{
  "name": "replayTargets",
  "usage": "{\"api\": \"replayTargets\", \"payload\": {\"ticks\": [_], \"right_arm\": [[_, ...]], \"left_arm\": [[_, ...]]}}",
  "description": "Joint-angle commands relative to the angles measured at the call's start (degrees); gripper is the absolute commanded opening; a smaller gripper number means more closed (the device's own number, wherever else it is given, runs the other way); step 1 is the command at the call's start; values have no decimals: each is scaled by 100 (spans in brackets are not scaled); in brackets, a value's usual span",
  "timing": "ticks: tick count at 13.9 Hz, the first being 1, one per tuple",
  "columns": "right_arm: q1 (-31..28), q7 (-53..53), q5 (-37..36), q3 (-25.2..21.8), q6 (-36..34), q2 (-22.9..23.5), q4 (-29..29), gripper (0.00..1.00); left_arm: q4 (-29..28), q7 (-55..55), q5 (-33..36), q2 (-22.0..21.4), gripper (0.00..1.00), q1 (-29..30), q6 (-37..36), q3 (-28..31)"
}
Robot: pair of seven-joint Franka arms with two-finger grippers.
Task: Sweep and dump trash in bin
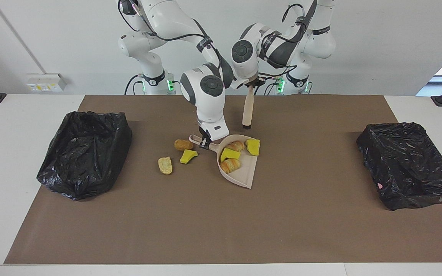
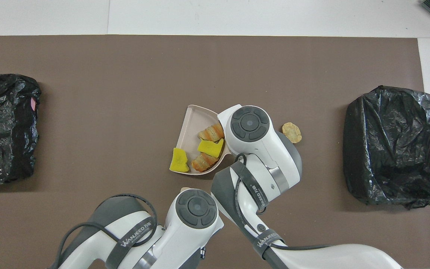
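Trash [image 1: 230,165] lies mid-table on the brown mat [image 1: 205,222], part in the beige dustpan [image 1: 244,174], part outside it. Read across the facing view from the right arm's end: a black-lined bin [image 1: 84,153]; then three loose pieces on the mat, a pale tan lump [image 1: 165,165], an orange-brown lump [image 1: 183,144] nearer the robots, and a yellow scrap [image 1: 188,156] beside the dustpan's handle [image 1: 196,139]. The right gripper [image 1: 205,142] is clamped on that handle. In the pan sit two striped tan-orange lumps [image 1: 236,145], a yellow scrap [image 1: 230,154] between them, and a second yellow scrap [image 1: 253,147] at the rim toward the left arm's end. The left gripper [image 1: 252,82], raised over the mat near the robots, is closed on the beige brush [image 1: 247,109], which hangs upright with its dark tip clear of the pan. A second black-lined bin [image 1: 407,163] stands at the left arm's end.

Hidden parts: in the overhead view the right arm's wrist covers the handle, the orange-brown lump and the loose yellow scrap; only the pale lump [image 2: 292,132] shows beside it. The left arm's wrist conceals nearly all of the brush there. Neither gripper's fingertips show in the overhead view. The bin at the left arm's end [image 2: 6,127] is cut off by the frame edge.
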Motion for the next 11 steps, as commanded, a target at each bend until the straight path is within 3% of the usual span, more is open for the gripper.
{"api": "replayTargets", "payload": {"ticks": [1,7,11], "right_arm": [[-63,92,-90,41,-12,-118,-71,0],[-63,101,-90,41,-21,-118,-71,0],[-159,75,-82,41,-73,-153,-45,0]], "left_arm": [[-1087,-450,-121,-786,0,-420,1044,84],[-1686,-1846,-350,-1165,0,-1106,2257,84],[-1854,-2358,-393,-1104,0,-1520,2717,84]]}}
